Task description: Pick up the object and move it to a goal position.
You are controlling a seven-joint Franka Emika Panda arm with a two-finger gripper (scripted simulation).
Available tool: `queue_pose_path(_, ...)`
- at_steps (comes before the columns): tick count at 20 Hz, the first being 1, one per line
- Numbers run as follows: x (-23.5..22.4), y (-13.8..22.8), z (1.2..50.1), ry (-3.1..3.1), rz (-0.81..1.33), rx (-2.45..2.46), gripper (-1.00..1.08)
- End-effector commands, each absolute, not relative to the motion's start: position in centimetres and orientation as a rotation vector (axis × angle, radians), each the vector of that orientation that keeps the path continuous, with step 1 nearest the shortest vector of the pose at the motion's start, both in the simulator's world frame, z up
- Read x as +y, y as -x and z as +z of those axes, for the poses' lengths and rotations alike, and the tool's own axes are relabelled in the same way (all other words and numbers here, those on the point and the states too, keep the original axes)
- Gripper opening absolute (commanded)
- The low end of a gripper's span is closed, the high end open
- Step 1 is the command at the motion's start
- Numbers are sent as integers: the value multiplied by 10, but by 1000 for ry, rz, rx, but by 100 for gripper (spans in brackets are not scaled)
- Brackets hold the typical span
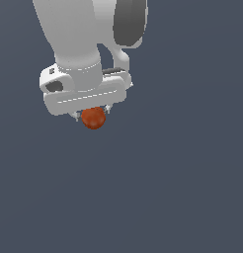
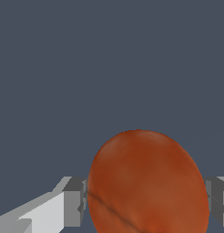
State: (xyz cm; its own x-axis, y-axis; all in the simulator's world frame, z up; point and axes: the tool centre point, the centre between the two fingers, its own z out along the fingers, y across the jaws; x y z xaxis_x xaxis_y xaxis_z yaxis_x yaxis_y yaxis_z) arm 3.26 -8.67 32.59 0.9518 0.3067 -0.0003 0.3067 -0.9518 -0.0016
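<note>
Reddish-orange ball, faintly mottled (slightly oval in the wrist view), sits pinched in the white pincer, a finger pressed to each side, under the arm.

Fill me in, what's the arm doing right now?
The Panda's hand has the reddish-orange ball pinched between its fingers. In the wrist view a finger sits on each side of the ball, right against it. In the exterior view the ball hangs just under the hand over a plain dark ground. No goal marker shows in either view, so how far it has left to go can't be told.
</note>
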Motion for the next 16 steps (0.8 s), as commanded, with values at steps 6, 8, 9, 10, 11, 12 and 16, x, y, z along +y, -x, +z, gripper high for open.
queue_pose_path(6,-105,-48,376,3102,-1,-488,-100)
queue_pose_path(8,-109,-52,387,3103,0,-488,-100)
queue_pose_path(9,-111,-53,392,3103,0,-488,-100)
queue_pose_path(10,-113,-55,397,3103,0,-488,-100)
queue_pose_path(11,-115,-57,402,3103,0,-488,-100)
queue_pose_path(12,-117,-58,407,3103,0,-488,-100)
queue_pose_path(16,-123,-64,424,3103,0,-488,-100)
